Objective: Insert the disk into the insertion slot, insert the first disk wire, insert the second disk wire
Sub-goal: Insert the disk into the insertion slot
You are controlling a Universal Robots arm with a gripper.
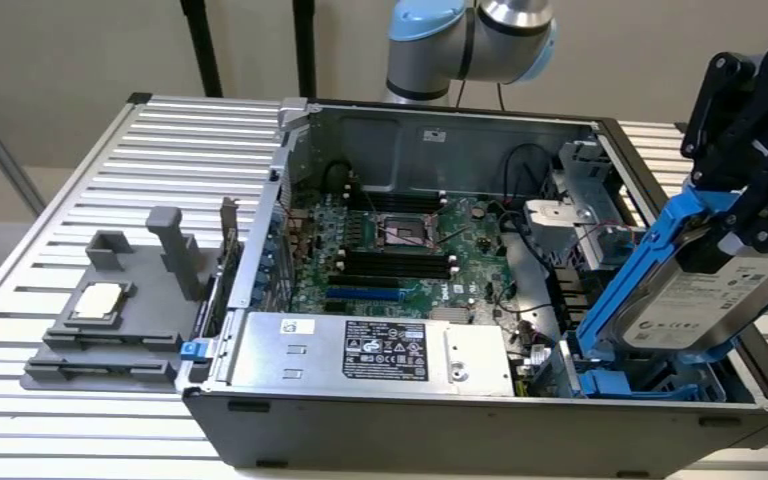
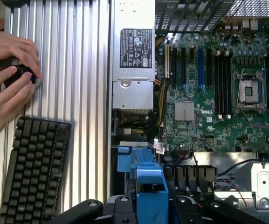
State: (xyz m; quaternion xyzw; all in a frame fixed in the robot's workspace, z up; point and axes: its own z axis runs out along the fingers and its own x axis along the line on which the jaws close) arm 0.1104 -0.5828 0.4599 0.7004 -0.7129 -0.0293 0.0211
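Observation:
The disk, silver-grey with a white label, sits in its bright blue carrier and hangs tilted over the exterior view's right end of the open computer case. My gripper is shut on the disk's upper end. Below it, at the case's front corner, lies the insertion slot with blue rails; the disk's lower edge is just above it, and I cannot tell whether they touch. In the wrist view the blue carrier stands between my black fingers. No disk wire can be made out.
A silver power-supply box lies along the case's front, with the motherboard behind it. A grey fixture rests on the slatted table. In the wrist view, a person's hands and a keyboard are beside the case.

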